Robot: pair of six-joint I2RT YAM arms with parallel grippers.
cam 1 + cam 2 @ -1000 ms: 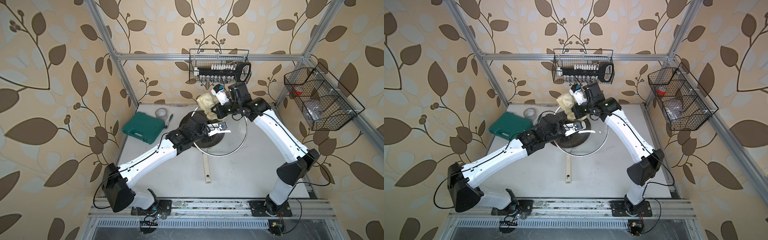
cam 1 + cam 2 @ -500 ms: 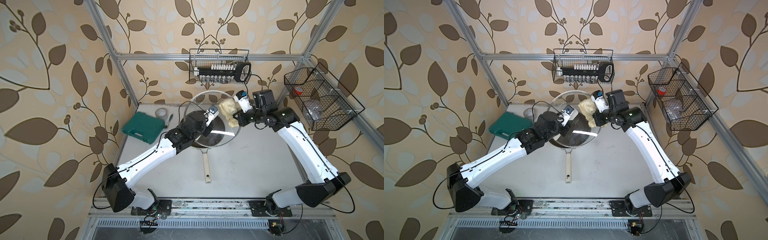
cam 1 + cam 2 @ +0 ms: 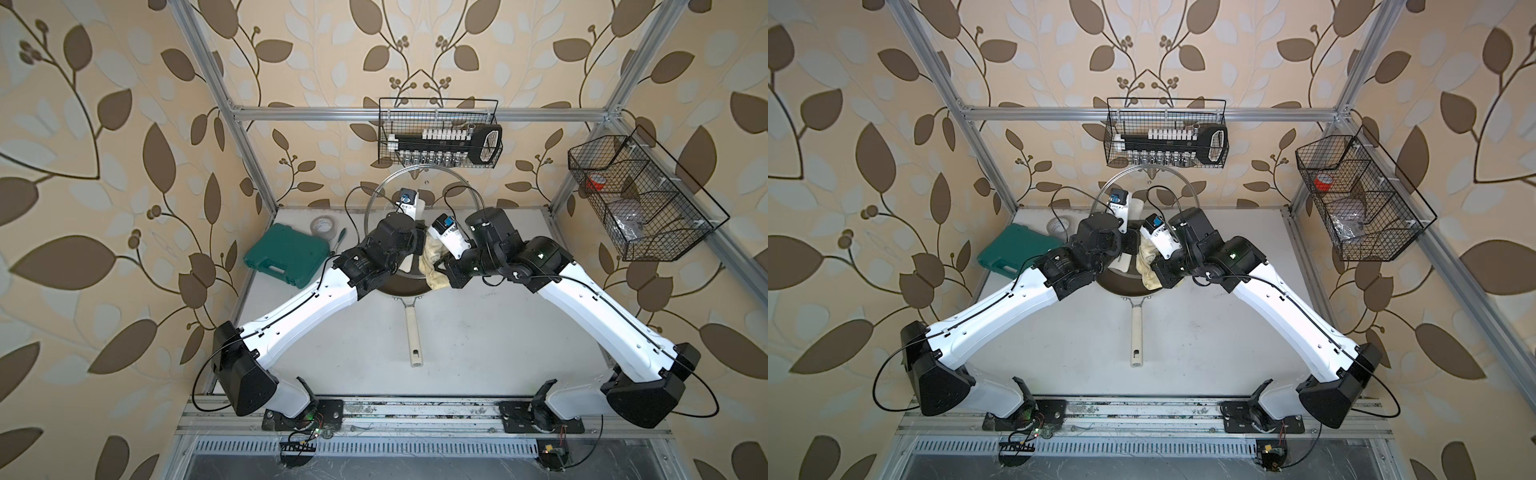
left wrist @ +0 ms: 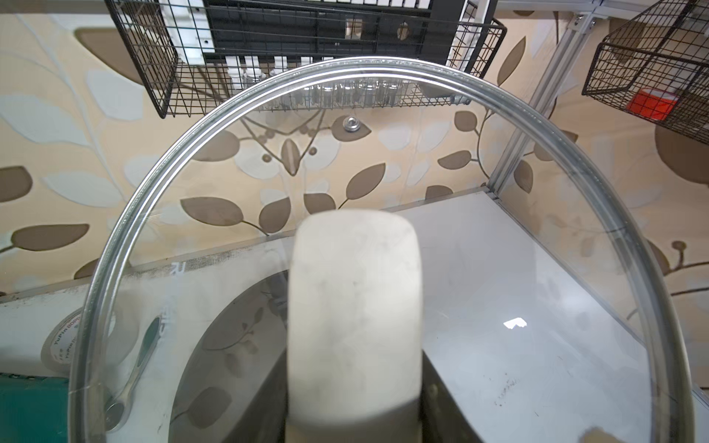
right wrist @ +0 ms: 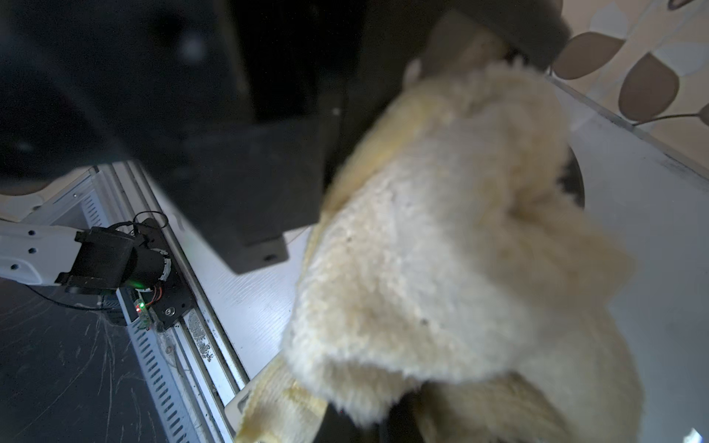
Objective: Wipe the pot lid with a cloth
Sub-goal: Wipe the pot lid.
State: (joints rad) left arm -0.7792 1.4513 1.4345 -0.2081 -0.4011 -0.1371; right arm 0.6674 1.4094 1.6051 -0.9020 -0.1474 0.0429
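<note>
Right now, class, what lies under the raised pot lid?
A dark frying pan sits on the table under the pot lid. The cloth, left arm and right arm cover most of the pan, so its inside cannot be seen fully.

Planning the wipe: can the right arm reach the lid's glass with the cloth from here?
Probably yes: the right gripper holds the cloth close by the raised pot lid, and nothing stands between them.

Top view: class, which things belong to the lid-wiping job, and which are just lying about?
For the job: pot lid, cloth.
Lying about: frying pan, green case, tape roll.
</note>
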